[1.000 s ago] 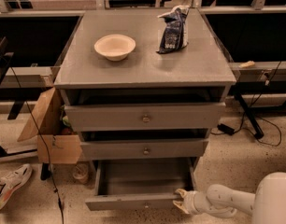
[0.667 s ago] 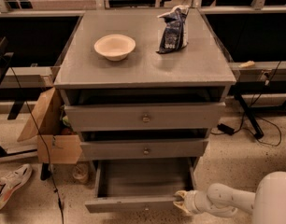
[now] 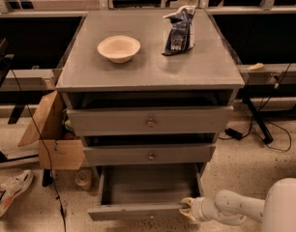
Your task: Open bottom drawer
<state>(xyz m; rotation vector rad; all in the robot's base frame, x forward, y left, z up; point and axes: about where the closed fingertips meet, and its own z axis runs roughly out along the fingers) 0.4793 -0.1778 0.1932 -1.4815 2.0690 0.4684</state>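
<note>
The bottom drawer of the grey cabinet is pulled well out. Its grey tray interior shows and holds nothing. Its thin front faces the floor edge of the view, and its small knob is visible. My gripper is at the right end of the drawer front, touching or very close to it. My white arm reaches in from the lower right.
The top drawer and middle drawer are slightly out. A bowl and a dark bag stand on the cabinet top. A cardboard box and a shoe lie on the left. Cables run on the floor at right.
</note>
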